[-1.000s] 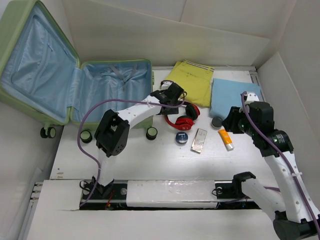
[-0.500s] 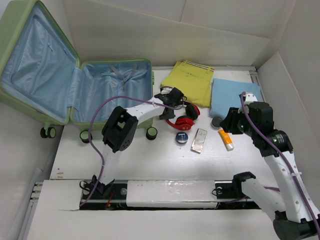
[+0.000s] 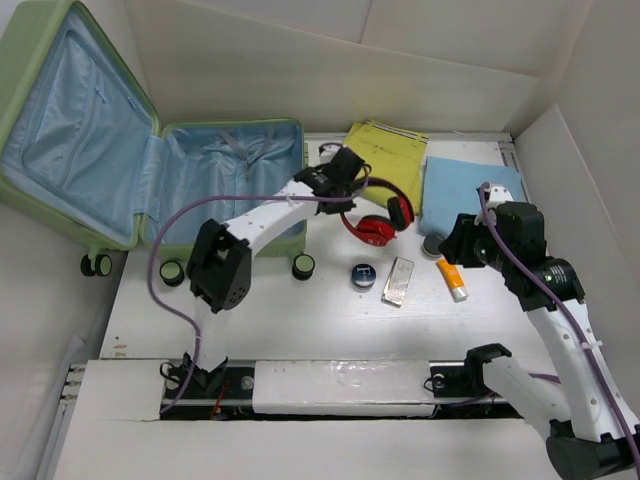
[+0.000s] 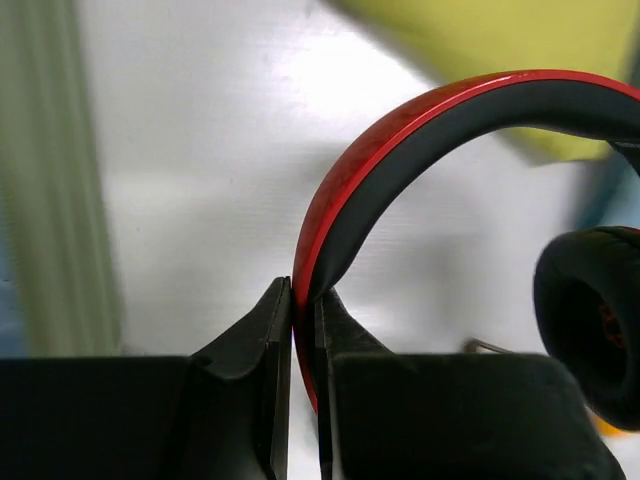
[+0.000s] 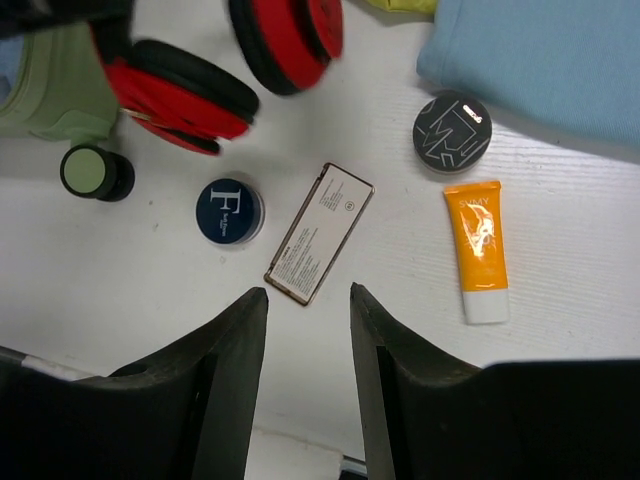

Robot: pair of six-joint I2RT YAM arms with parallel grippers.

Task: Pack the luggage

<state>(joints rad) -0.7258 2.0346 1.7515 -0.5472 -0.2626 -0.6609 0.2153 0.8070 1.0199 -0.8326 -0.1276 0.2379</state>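
Observation:
The luggage [image 3: 215, 165] lies open at the left, a pale green shell with blue lining, its lid [image 3: 70, 120] leaning up. Just right of its rim my left gripper [image 3: 345, 178] is shut on the headband of the red headphones [image 3: 378, 215]. In the left wrist view the fingers [image 4: 303, 295] pinch the red and black band [image 4: 400, 130], with one ear cup [image 4: 590, 320] at the right. My right gripper [image 5: 308, 292] stands open with nothing between its fingers, above the small items at the table's right.
A yellow garment [image 3: 390, 160] and a folded blue cloth [image 3: 465, 190] lie at the back right. Below the right gripper are a dark blue tin [image 5: 229, 211], a flat card-like box [image 5: 320, 233], an orange tube [image 5: 477, 248] and a black tin [image 5: 452, 130]. A caster wheel [image 5: 95, 172] sticks out.
My left gripper has closed on the headband, and the headphones have shifted back and to the right with it. The right arm has barely moved.

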